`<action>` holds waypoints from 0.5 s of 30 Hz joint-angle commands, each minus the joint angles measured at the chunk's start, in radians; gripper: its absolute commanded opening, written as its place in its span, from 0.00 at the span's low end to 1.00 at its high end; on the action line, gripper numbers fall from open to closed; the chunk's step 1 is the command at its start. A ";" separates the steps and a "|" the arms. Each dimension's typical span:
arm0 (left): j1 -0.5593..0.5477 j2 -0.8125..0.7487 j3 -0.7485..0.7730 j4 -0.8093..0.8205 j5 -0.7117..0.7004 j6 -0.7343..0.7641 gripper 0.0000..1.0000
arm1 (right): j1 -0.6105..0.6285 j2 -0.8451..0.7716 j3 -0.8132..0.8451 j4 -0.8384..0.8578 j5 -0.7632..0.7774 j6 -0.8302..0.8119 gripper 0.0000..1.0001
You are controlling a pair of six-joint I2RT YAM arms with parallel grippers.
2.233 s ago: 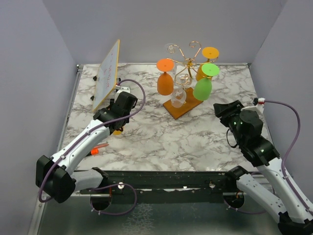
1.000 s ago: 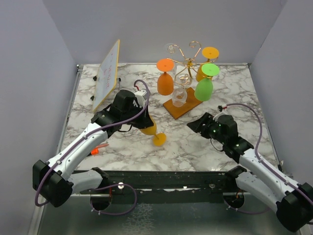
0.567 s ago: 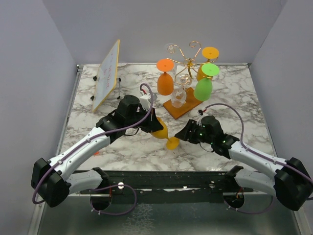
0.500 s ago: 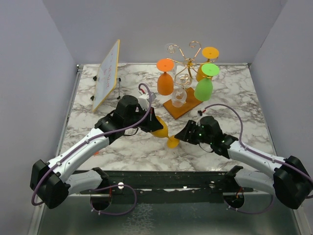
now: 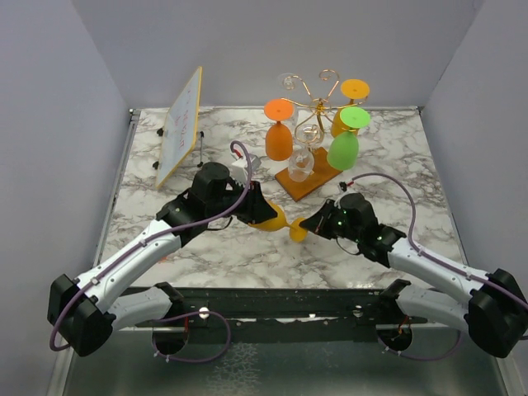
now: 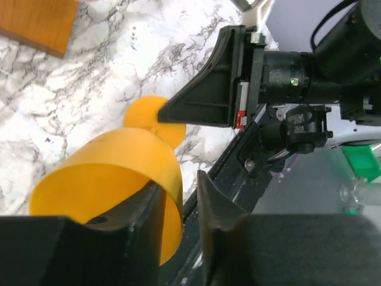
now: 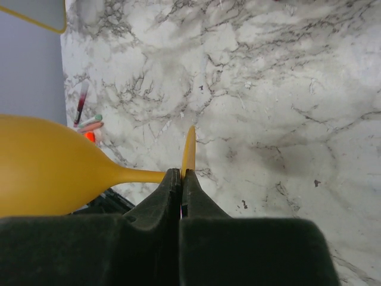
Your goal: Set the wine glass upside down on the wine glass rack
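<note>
wine glass (image 5: 272, 219): yellow, lying sideways in the air between the two tools, bowl toward the left one and foot toward the right one, off the marble table (image 5: 247, 252).
left gripper (image 6: 178, 196): clamped on the bowl wall at the rim, one finger inside the cup and one outside.
right gripper (image 7: 180, 176): narrowed to a sliver, tips on the foot disc. it looks pinched on the disc's thin edge, though the contact itself is hidden behind the fingers.
wine glass rack (image 5: 307, 186): beyond both sets of fingertips, farther out on the table. orange glass (image 5: 279, 140), green glass (image 5: 342, 150) and clear glass (image 5: 301, 163) hang on it upside down.
handling, as a judgement: light, rigid, smooth plastic or glass. the thin stem is the weak part and the bowl rim is likely slick under a one-wall pinch.
where to hold: the stem just beside the foot, so the foot can slide into a wire curl while the bowl hangs below the fingers.
risk: both tools holding at once could bend or snap the stem if they pull apart. hung glasses crowd the approach.
whiteboard (image 5: 180, 125): off behind the left wrist, not involved.
</note>
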 commanded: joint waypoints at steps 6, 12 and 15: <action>0.001 -0.104 0.051 -0.130 0.008 0.100 0.73 | 0.013 -0.105 0.100 -0.167 0.161 -0.300 0.01; 0.002 -0.181 0.113 -0.145 0.126 0.155 0.86 | 0.013 -0.190 0.074 0.000 0.118 -0.558 0.01; 0.002 -0.191 0.136 -0.148 0.118 0.153 0.92 | 0.020 -0.187 0.106 0.024 0.047 -0.651 0.01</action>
